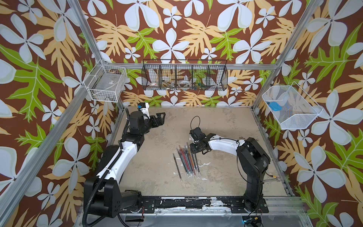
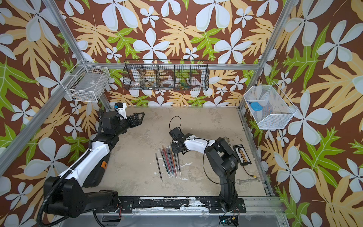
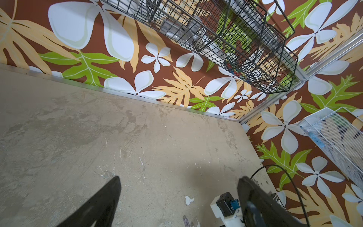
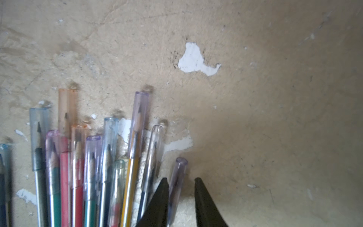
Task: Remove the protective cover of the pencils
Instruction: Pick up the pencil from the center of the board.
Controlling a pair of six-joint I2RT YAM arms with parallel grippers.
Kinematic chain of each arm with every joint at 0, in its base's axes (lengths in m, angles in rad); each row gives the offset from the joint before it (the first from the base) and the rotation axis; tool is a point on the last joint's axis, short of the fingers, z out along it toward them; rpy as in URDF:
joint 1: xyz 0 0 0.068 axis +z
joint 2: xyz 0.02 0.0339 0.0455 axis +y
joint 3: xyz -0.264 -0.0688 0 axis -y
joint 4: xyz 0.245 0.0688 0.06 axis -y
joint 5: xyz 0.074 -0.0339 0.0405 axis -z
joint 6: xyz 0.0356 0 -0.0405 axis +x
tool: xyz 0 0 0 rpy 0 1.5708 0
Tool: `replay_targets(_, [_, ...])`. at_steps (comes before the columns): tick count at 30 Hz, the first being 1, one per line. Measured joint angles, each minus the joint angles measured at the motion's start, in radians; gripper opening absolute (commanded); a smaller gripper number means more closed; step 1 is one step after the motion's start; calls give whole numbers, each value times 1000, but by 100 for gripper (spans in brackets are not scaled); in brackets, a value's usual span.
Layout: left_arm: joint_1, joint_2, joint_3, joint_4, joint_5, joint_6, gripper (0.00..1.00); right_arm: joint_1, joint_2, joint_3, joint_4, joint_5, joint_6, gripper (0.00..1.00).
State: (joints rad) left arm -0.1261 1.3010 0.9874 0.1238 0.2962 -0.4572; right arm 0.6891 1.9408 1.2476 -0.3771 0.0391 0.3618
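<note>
many pencils [image 4: 64, 176] capped | right fingers [image 4: 159, 200] straddle one cap [image 4: 179, 171] | left fingers [image 3: 102, 202] apart

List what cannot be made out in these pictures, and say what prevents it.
Right wrist view: the pencils run off the frame edge; the violet cap at the right gripper is blurred.
Top views: that gripper covers some caps; the rest are too small.
Top views: the black wire basket contents are tiny, behind mesh.
Left wrist view: the left gripper shows fingertips only, cut by the edge.
</note>
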Motion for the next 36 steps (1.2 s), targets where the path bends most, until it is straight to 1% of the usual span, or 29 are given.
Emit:
replay_targets(2, [0,0,0,0,0,0,84,0,5,0,0,14,1,23])
replay_targets(3, [0,0,0,0,0,0,82,0,6,0,-1,19,1,21])
replay_targets(6, [0,0,0,0,0,0,79,0,6,-2,-2,39,7,20])
replay_targets(9, [0,0,0,0,0,0,79,-1,6,-2,-6,49,21,19])
replay_targets(12, [0,0,0,0,0,0,82,-3,11,-2,-4,65,26,9])
replay_targets(15, [0,0,-1,0,0,0,83,-27,8,-12,20,58,37,1])
replay_targets(18, [-3,3,-8,6,5,0,82,-88,-35,-58,29,35,53,0])
replay_targets(20, [-22,8,-12,6,0,0,81,-129,-90,-94,17,22,58,0])
replay_targets(23, [-93,10,-13,4,-10,19,82,-167,-206,-135,24,11,59,0])
replay_targets(26, [-196,8,-13,-2,-46,34,82,-183,-312,-171,39,14,56,0])
replay_targets(28, [-262,0,-19,-9,-55,40,80,-186,-393,-213,49,18,53,0])
replay_targets(30, [-312,-20,-44,-8,-55,40,80,-186,-478,-264,64,21,53,0])
replay_targets(33, [-385,-79,-117,8,-62,39,85,-187,-639,-364,101,25,55,0])
replay_targets(36, [-433,-124,-165,50,-33,48,85,-190,-790,-449,146,21,56,0])
